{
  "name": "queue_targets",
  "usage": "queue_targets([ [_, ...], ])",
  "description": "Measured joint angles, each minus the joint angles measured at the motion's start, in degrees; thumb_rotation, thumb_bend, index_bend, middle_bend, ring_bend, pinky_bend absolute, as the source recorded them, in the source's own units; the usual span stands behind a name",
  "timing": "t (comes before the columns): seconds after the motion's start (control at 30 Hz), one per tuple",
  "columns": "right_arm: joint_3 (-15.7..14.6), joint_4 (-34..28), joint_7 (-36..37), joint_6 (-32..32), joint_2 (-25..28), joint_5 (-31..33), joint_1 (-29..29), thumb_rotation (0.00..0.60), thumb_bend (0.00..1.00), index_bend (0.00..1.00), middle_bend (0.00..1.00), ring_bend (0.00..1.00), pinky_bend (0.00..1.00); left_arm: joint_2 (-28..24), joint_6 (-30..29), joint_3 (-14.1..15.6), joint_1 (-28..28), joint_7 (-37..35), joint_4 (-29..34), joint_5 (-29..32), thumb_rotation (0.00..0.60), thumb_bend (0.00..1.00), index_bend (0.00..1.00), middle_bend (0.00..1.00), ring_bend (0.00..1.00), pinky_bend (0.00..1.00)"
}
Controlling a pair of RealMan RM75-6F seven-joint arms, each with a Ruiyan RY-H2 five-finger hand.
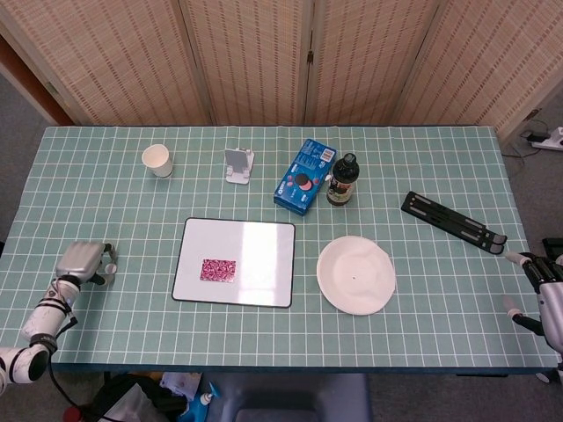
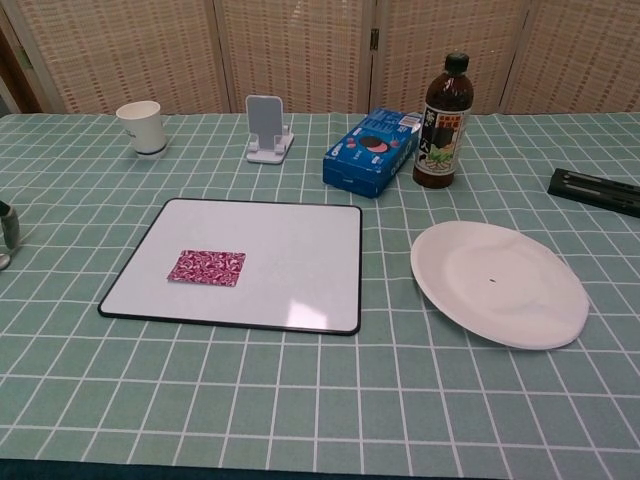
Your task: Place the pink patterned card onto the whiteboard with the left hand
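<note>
Card's on the board already

The pink patterned card (image 1: 218,269) lies flat on the whiteboard (image 1: 255,237), long side across; left hand (image 1: 81,261) sits empty, fingers curled, well off to its left on the bench (image 1: 422,158).

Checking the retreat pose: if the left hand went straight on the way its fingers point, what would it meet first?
The left hand seems to point rightward, so probably the whiteboard edge comes first; only bare tablecloth lies between. Exact heading is unclear.

card (image 2: 206,268) on whiteboard (image 2: 290,250), plate (image 2: 498,282) right
</note>
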State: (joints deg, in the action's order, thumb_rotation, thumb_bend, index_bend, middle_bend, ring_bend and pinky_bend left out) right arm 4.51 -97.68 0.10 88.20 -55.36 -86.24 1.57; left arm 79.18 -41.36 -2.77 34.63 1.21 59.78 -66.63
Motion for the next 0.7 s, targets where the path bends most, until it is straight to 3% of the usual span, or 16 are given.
queue_targets([
  [0.7, -0.1, -0.4, -0.4, 0.2, 0.2, 0.2, -0.3, 0.6, 0.25, 0.22, 0.25, 0.23, 0.3, 1.8, 1.6, -0.8, -0.3, -1.7, -3.7, -0.8, 0.6, 0.23, 0.48, 0.99, 0.98, 0.98],
])
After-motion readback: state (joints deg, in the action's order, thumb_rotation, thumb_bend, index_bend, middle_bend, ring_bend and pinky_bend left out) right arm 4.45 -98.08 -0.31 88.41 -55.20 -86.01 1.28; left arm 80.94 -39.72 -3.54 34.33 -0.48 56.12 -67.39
